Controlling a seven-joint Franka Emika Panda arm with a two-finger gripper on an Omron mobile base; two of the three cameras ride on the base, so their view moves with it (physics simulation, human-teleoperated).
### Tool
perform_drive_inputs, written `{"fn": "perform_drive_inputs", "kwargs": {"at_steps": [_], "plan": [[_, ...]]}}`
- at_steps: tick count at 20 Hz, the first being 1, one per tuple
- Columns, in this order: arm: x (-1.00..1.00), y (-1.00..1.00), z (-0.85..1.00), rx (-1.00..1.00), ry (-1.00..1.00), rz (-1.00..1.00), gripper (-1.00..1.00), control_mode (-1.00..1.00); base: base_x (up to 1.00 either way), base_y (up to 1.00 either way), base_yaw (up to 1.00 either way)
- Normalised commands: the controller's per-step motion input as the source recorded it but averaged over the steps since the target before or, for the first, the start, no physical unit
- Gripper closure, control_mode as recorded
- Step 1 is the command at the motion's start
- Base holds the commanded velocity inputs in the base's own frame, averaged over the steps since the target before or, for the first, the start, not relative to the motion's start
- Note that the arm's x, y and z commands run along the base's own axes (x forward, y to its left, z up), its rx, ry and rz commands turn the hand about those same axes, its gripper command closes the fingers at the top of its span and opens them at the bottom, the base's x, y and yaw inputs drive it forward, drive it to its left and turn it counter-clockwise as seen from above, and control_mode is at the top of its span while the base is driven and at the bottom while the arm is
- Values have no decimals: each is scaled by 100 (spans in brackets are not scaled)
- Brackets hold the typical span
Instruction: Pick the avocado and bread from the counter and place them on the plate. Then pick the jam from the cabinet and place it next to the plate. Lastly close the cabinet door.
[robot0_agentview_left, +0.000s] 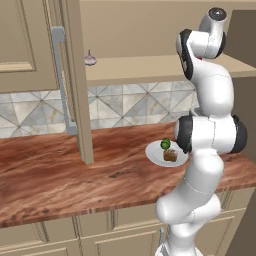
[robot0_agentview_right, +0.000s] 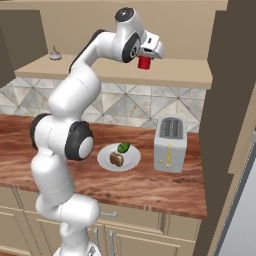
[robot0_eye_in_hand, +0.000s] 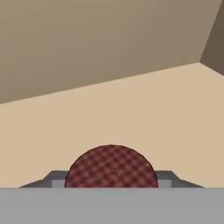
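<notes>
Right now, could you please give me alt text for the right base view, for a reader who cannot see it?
The white arm reaches up into the open cabinet, its gripper around the red jam over the shelf. Below, on the wooden counter, the white plate holds the avocado and bread, beside a grey toaster. A garlic bulb sits at the shelf's far left.

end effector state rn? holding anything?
End effector: fingers on both sides of the jam on the cabinet shelf; cannot tell whether the grip has closed.
</notes>
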Motion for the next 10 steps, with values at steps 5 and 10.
{"fn": "perform_drive_inputs", "kwargs": {"at_steps": [5,10], "plan": [[-100,0,-1,0,-12,0,100,-100,0,0,0],[-100,30,0,0,-1,-5,100,-100,0,0,0]]}}
